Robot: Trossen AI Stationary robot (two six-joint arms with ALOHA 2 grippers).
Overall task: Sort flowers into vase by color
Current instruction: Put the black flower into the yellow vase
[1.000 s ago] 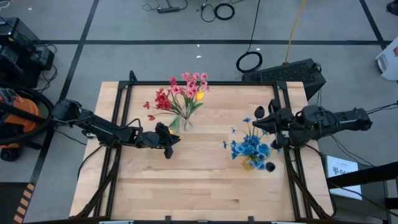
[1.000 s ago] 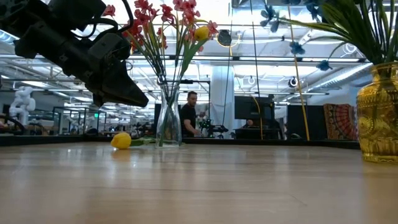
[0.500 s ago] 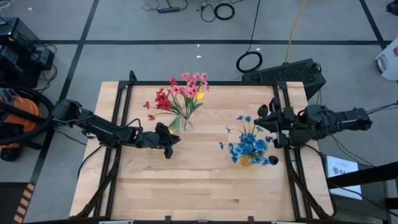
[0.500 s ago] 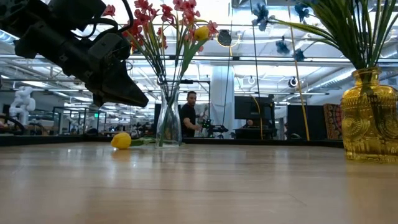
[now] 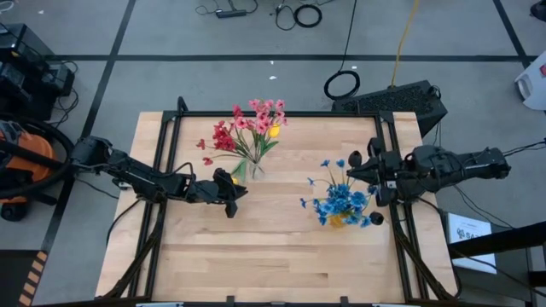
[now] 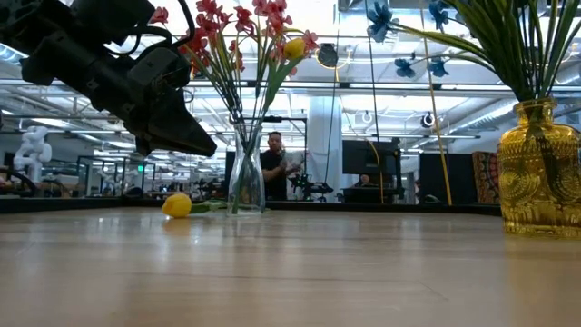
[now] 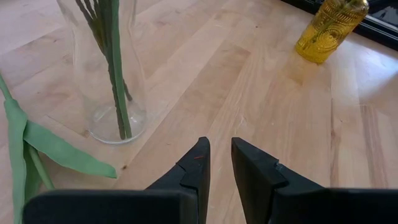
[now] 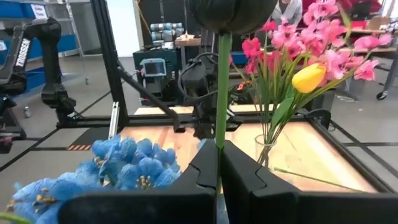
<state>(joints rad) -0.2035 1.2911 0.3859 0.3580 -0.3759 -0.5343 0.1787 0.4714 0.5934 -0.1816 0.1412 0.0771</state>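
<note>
**A:** Which arm are you working, and what is in it?

**B:** The right one. My right gripper (image 8: 218, 163) is pinched tight on the green stem of the dark bud (image 8: 231, 14). In the right wrist view the stem runs straight up out of the fingers with the bud at its top. From above, that gripper (image 5: 375, 175) hangs over the table's right side, just beside the yellow vase (image 6: 539, 169) that carries the blue flowers (image 5: 339, 202).

**A:** So which way does the stem have to go?

**B:** That's my judgement call. The amber vase lies close in, slightly toward the table's middle from the fingers, and the stem's long axis already stands roughly upright, so I'd only need to bring its lower end over the mouth. I can't see the stem's bottom tip from any camera, so I can't tell whether it is clear of the rim.

**A:** And the other arm?

**B:** My left gripper (image 7: 217, 163) waits near the clear glass vase (image 7: 102, 68), fingers almost together with a thin gap and nothing in them. That vase holds the pink and red flowers (image 5: 243, 130) plus a yellow bud (image 8: 309, 77). Another yellow bud (image 6: 177, 205) lies flat on the wood beside the glass vase, nearer to the left arm.
</note>
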